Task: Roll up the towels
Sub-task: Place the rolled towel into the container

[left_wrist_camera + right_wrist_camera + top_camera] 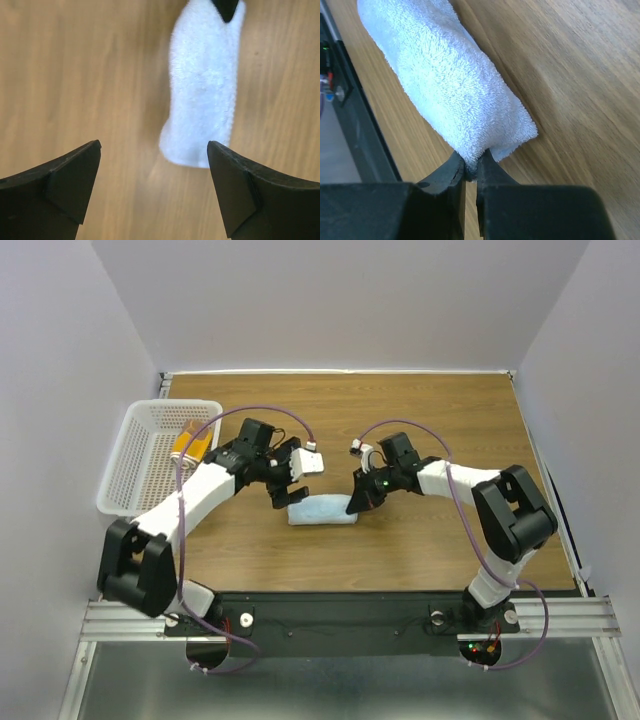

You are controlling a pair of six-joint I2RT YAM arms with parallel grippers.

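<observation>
Blue towel [322, 510] rolled, long axis left-right.

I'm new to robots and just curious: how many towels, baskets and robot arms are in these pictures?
Towels: 1 (light blue towel)
Baskets: 1 (white basket)
Robot arms: 2 (left arm, right arm)
Total: 4

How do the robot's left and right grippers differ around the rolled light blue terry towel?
The left gripper is open, fingers spread wide; the right gripper is shut. The left gripper holds nothing; the right gripper pinches one end of the rolled light blue terry towel. Both have black fingers and face the towel from opposite ends.
</observation>
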